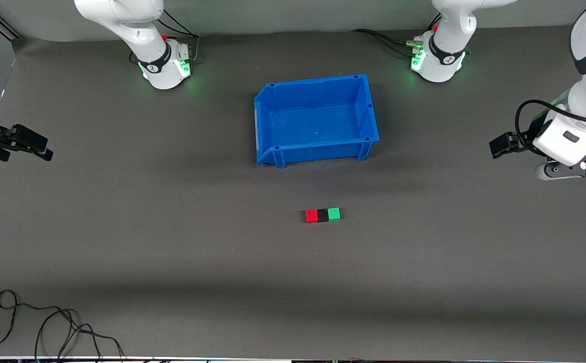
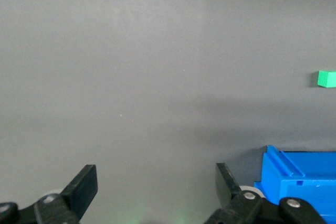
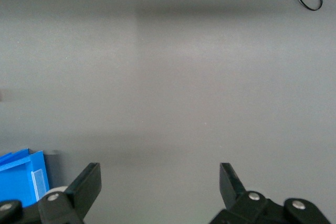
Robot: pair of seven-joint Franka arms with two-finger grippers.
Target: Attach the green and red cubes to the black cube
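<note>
The red cube (image 1: 311, 216), the black cube (image 1: 323, 215) and the green cube (image 1: 334, 214) lie touching in one row on the grey table, black in the middle, nearer to the front camera than the blue bin. The green cube also shows in the left wrist view (image 2: 326, 78). My left gripper (image 1: 497, 147) is open and empty, above the table at the left arm's end, well away from the cubes; it also shows in its own wrist view (image 2: 156, 182). My right gripper (image 1: 46, 148) is open and empty at the right arm's end, also shown in its wrist view (image 3: 160, 182).
An empty blue bin (image 1: 318, 151) stands mid-table between the two arm bases; a corner of it shows in the left wrist view (image 2: 299, 182) and in the right wrist view (image 3: 18, 177). A black cable (image 1: 46, 327) lies near the front edge.
</note>
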